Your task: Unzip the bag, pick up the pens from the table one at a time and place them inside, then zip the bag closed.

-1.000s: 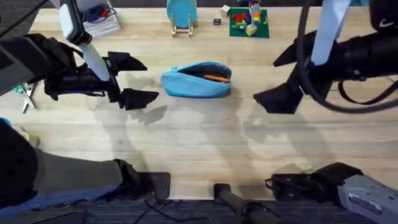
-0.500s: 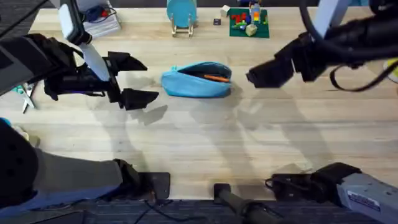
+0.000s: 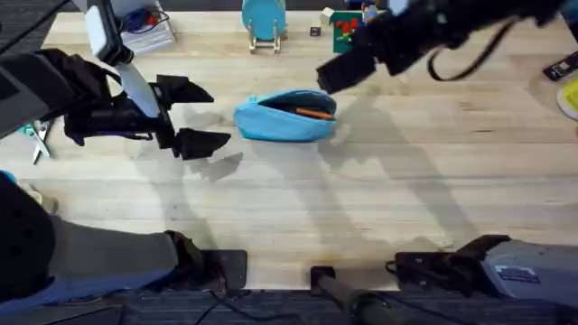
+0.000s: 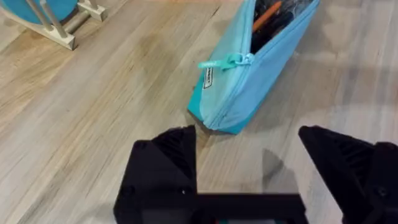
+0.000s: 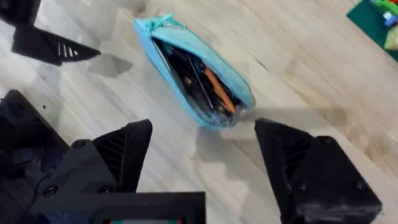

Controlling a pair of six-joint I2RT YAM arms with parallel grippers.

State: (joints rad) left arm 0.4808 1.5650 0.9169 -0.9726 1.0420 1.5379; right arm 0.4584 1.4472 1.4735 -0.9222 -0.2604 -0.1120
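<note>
Bag (image 3: 286,116) unzipped w/ pens (image 5: 200,79) inside, left claw (image 3: 191,116) spread, right claw (image 5: 203,158) spread nr bag

- Large tabletop of pale wooden plank strips (image 3: 379,190): wood with visible grain, smooth, faint satin sheen.
- Light blue oblong pencil pouch (image 4: 249,81): soft woven cloth, matt, creased along the sides; stitched seam along the zipper; pale turquoise zipper pull (image 4: 227,61) looks like moulded plastic or coated metal, cannot tell which.
- Slim orange pen (image 5: 219,91) inside the pouch: smooth, looks plastic; dark pen (image 5: 186,71) beside it: smooth, slightly glossy.
- Left gripper (image 4: 252,162) fingers (image 4: 168,155): black, matt, plastic in look, flat faceted faces.
- Right gripper (image 5: 202,155) fingers (image 5: 298,168): same black matt finish.
- Stand at the far edge (image 4: 59,28): bare pale wood.
</note>
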